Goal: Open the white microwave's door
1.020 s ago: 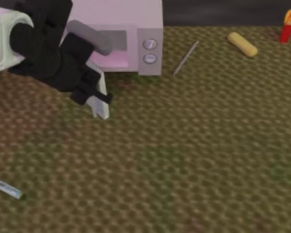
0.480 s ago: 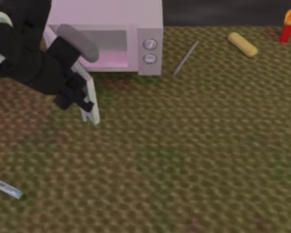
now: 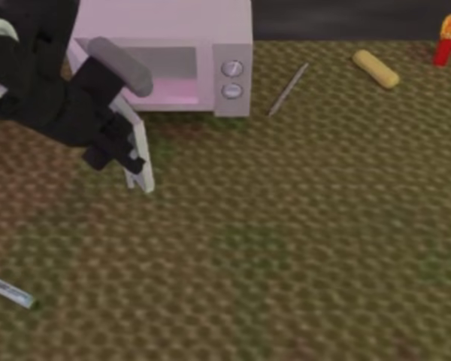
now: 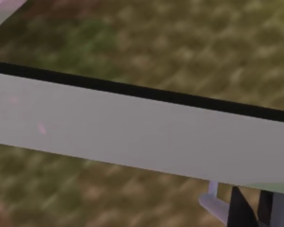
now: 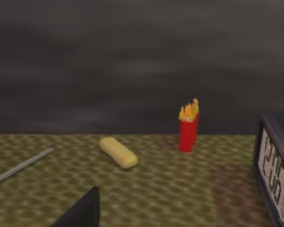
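Right, left jaws sit clamped on the free edge of the door, down near the handle end; the pads themselves are hidden behind the black wrist, so grip depth can't be read. Door is swung well out from the white microwave, standing edge-on to the top camera and pointing toward the near side of the desk, hinge at the oven's left front corner. Pinkish cavity is exposed. Left wrist view is filled by the door's pale edge with a dark strip along it.

Microwave sits at the far left of the desk, knob panel on its right.

Judgement: door is mostly open. To finish well, follow the hinge arc, not a straight pull, and don't drag the oven.

Right arm is parked out of the top view; its jaws can't be judged. Its wrist view shows fries carton, yellow bread roll, clock.
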